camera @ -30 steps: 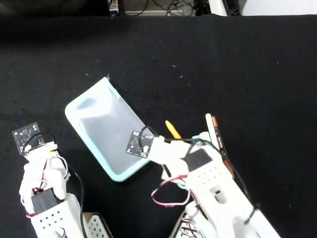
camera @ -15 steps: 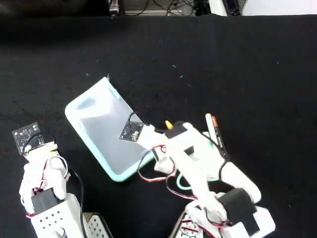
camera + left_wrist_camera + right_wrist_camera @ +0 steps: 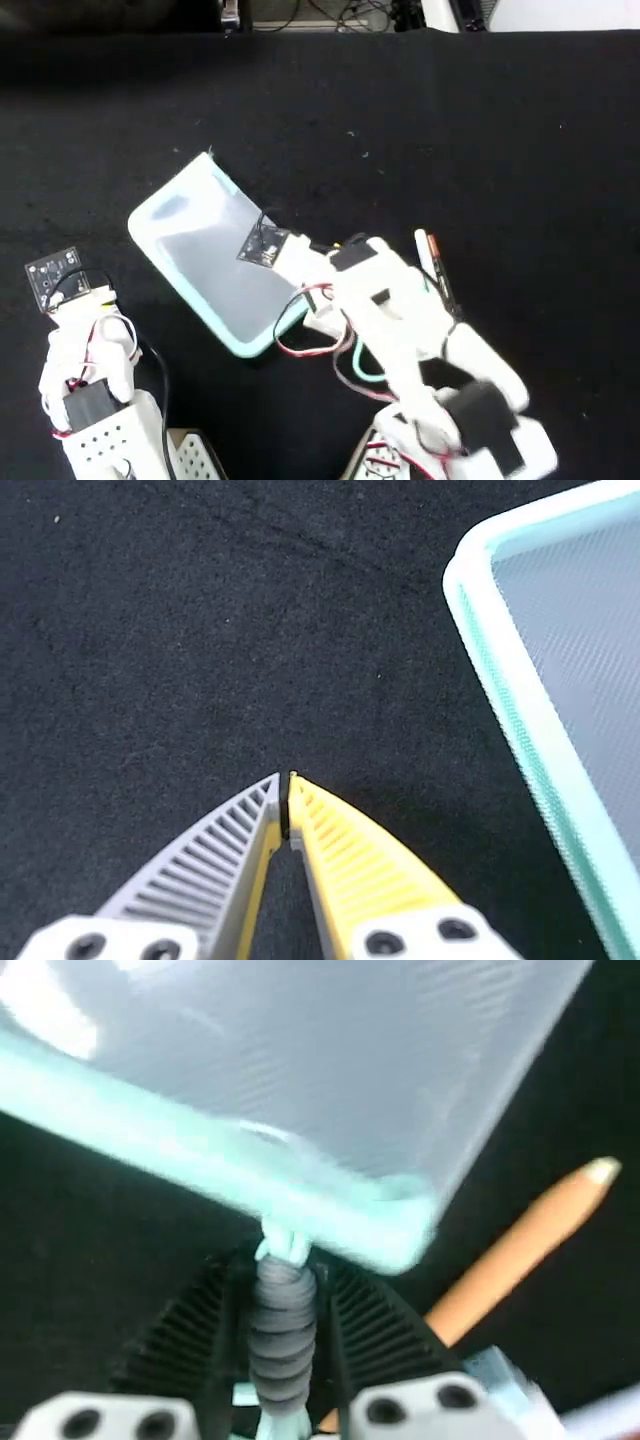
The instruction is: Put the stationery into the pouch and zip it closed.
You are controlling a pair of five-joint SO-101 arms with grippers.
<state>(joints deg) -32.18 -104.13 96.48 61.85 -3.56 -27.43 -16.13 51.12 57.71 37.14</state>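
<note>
Lying flat and aslant on the black table [image 3: 400, 130], left of centre, is the translucent pouch [image 3: 205, 250] with its pale green edging. Its grey ribbed pull tab [image 3: 283, 1330], tied to the edging by a green cord, sits at the pouch corner nearest the right arm. The right claw [image 3: 283, 1270] is clenched on this pull tab, one black finger on each side. An orange pencil [image 3: 520, 1250] lies on the table just beside that corner, outside the pouch. Two pens [image 3: 435, 265] lie side by side on the table on the far side of the right arm, also outside the pouch. The left claw [image 3: 285, 780] is clenched on nothing, its tips meeting above bare table near the pouch's edge [image 3: 520, 700].
</note>
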